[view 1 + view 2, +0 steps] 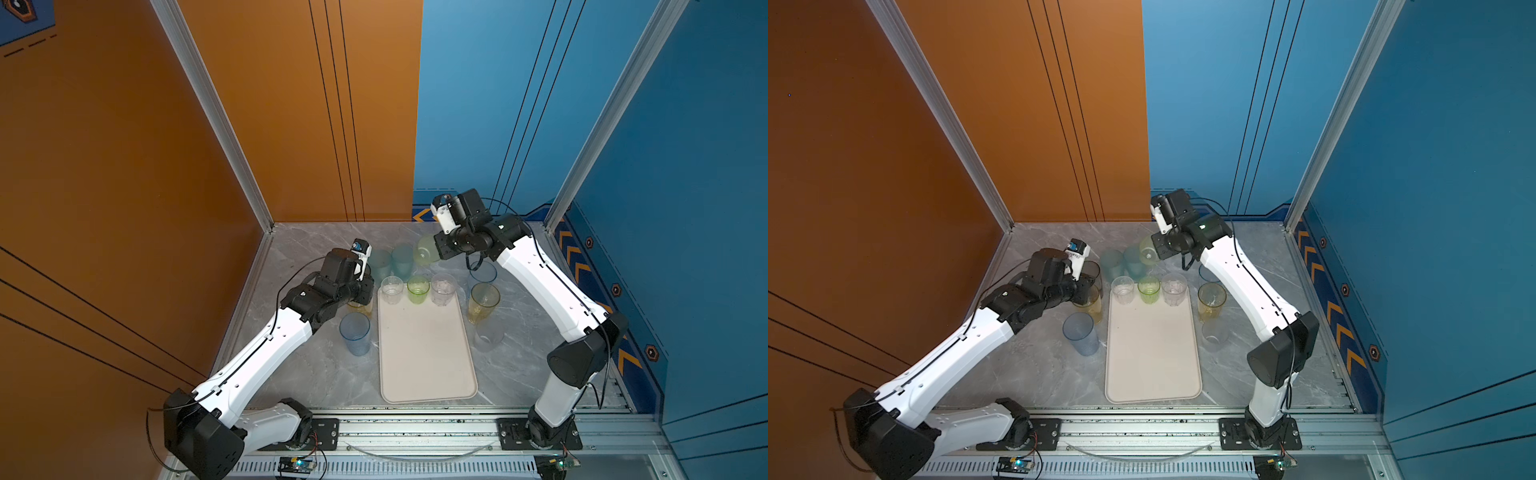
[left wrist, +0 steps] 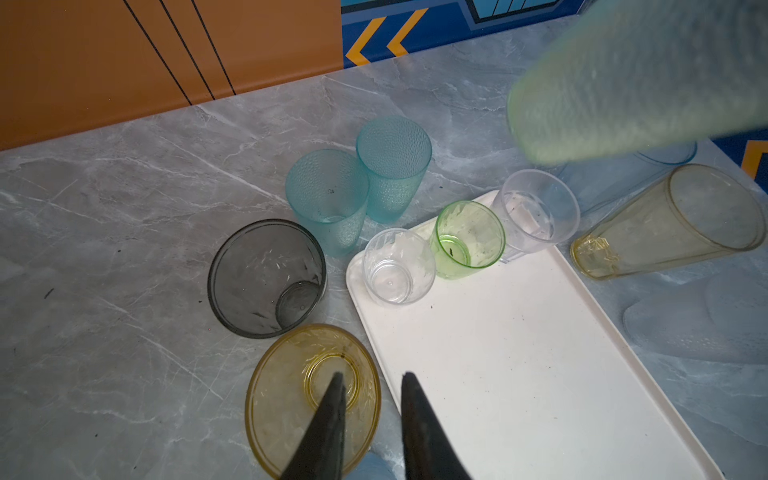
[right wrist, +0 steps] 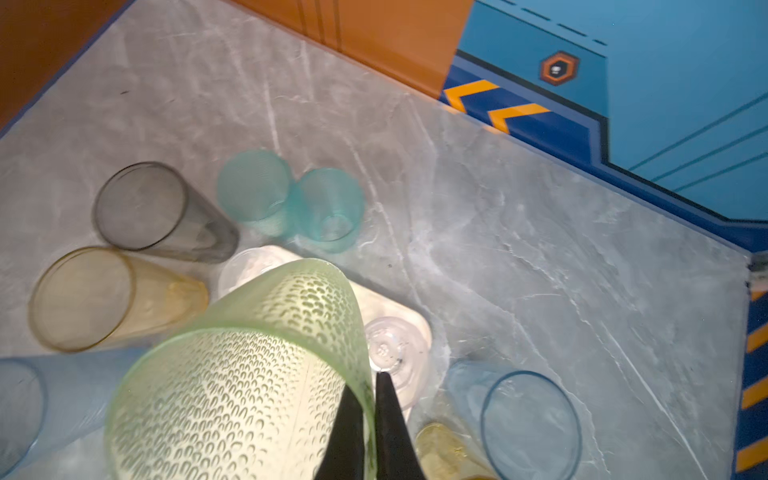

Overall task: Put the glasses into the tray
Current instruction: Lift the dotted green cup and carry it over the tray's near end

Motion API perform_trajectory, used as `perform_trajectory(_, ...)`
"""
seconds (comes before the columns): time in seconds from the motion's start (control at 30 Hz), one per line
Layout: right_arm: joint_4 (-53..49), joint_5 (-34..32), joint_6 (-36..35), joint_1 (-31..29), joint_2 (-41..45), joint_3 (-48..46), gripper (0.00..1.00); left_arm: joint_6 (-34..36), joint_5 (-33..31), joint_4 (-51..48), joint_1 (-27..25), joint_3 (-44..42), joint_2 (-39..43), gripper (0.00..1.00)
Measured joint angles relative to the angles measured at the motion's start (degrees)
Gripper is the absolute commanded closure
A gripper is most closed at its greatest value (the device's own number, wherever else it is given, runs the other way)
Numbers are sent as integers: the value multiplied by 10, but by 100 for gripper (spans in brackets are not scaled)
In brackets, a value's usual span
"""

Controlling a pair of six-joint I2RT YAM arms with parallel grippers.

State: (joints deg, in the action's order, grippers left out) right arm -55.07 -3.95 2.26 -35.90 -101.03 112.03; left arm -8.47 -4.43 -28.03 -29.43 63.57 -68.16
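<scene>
Wrist views alone show right pincer [image 3: 368, 380] clamping green tumbler [image 3: 232, 374], left pincer [image 2: 372, 375] seemingly apart.

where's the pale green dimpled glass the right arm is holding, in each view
In a top view: pale green dimpled glass, tilted, just beyond the tray's far end.
In a top view: same spot.
Left wrist: large blurred shape close to the camera, above the tray's far end.
Right wrist: biggest thing in view, rim pinched by the right pincer.
Shared landmark: the tray.

Bright, even overhead light, soft shadows.
A pale green dimpled plastic tumbler [image 2: 615, 83] looms blurred, close to the left wrist lens.
</scene>
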Motion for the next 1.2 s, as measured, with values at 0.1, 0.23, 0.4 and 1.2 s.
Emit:
perform_trajectory(0.1, -4, -13, 0, -53, 0, -23, 100, 0, -5, 0, 0, 1, 9, 73)
perform_trajectory(0.23, -17, -24, 1, -102, -1, -51, 100, 0, -9, 0, 0, 3, 16, 73)
perform_trajectory(0.4, -19, -24, 7, -122, -18, -63, 100, 0, -11, 0, 0, 4, 17, 73)
perform_trajectory(1.2, -12, -2, 36, -126, -148, -69, 100, 0, -10, 0, 5, 4, 17, 73)
